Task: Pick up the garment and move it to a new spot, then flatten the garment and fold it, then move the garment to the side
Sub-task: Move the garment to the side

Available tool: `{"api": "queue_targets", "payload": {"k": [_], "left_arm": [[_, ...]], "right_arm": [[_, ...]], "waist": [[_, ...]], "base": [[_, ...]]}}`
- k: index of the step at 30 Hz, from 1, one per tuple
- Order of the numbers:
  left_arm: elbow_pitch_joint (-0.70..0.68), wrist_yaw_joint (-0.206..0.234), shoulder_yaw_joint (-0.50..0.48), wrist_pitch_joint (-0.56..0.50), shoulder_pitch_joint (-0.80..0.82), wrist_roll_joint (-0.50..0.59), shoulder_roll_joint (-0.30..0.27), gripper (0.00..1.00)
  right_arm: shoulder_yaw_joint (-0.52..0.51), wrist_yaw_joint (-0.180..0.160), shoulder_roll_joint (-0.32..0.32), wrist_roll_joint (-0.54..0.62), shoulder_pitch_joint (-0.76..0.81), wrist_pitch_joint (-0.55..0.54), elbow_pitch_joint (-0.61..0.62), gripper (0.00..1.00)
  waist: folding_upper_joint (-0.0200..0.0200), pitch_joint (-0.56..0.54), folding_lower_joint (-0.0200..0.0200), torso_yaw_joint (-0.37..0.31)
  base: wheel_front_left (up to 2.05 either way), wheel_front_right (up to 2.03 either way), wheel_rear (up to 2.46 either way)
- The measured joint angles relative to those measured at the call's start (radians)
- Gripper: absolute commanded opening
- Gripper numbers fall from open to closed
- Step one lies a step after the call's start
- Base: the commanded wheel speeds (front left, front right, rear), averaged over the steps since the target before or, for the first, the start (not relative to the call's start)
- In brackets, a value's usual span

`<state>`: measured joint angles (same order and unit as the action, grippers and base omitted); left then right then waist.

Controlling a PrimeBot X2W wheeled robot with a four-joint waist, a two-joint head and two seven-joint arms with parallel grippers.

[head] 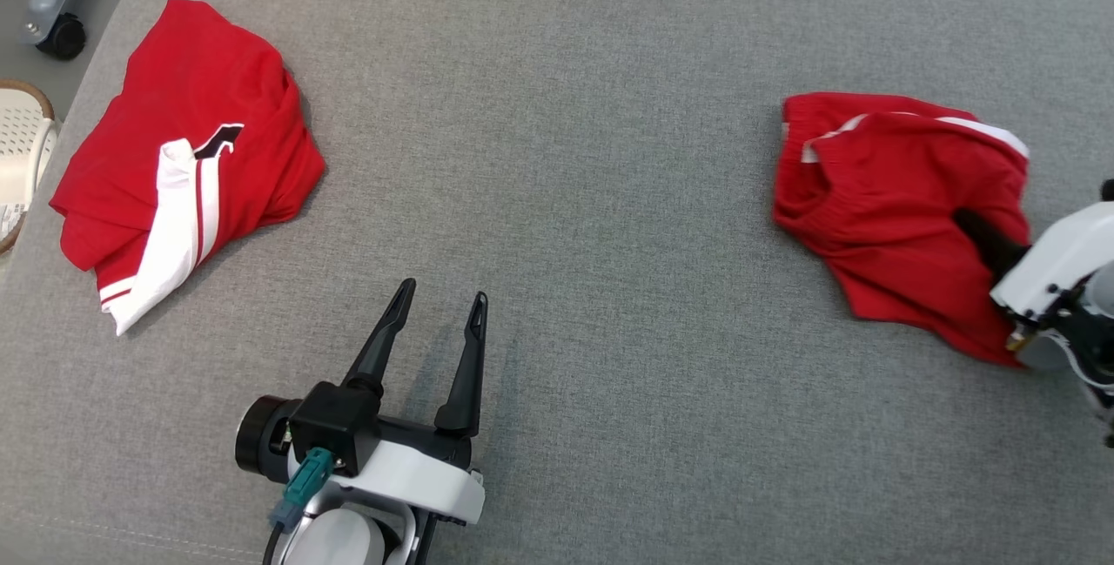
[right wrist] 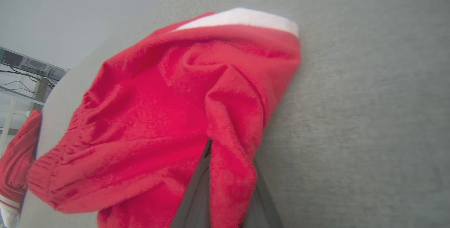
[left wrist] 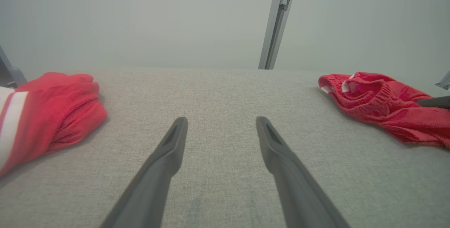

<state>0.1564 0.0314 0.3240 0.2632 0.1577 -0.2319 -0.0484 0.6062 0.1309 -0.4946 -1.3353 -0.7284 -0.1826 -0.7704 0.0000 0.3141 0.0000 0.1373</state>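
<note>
The garment (head: 896,191) is a crumpled red pair of shorts with a white stripe and an elastic waistband, lying at the right of the grey padded surface (head: 557,199). It also appears in the left wrist view, garment (left wrist: 379,105), and up close in the right wrist view, garment (right wrist: 158,115). My right gripper (head: 975,234) reaches in from the right edge and is shut on a fold of its near right side. That fold stands pinched between the two fingers in the right wrist view, right gripper (right wrist: 230,157). My left gripper (head: 444,291) rests open at the lower middle, empty, pointing across bare fabric, left gripper (left wrist: 221,119).
A second red garment (head: 200,156) with white stripes lies folded at the far left, also visible as a red garment (left wrist: 52,112). A white slatted basket (head: 22,147) and a caster wheel (head: 61,36) stand off the left edge. A metal post (left wrist: 277,20) rises behind the surface.
</note>
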Motion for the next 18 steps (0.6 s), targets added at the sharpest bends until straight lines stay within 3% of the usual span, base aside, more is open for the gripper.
{"api": "queue_targets", "payload": {"k": [13,18], "left_arm": [[-0.002,0.001,-0.007,0.000,0.000,-0.005,0.000,1.00],[-0.003,-0.004,-0.016,0.000,0.000,0.002,0.000,1.00]], "right_arm": [[0.060,0.000,-0.244,0.055,0.000,0.047,-0.097,0.00],[0.091,0.000,-0.309,0.107,-0.016,0.084,-0.156,0.00]], "waist": [[0.0000,0.009,0.0000,-0.013],[0.0000,0.023,0.0000,-0.020]], "base": [[0.00,0.00,0.00],[0.00,0.00,0.00]]}}
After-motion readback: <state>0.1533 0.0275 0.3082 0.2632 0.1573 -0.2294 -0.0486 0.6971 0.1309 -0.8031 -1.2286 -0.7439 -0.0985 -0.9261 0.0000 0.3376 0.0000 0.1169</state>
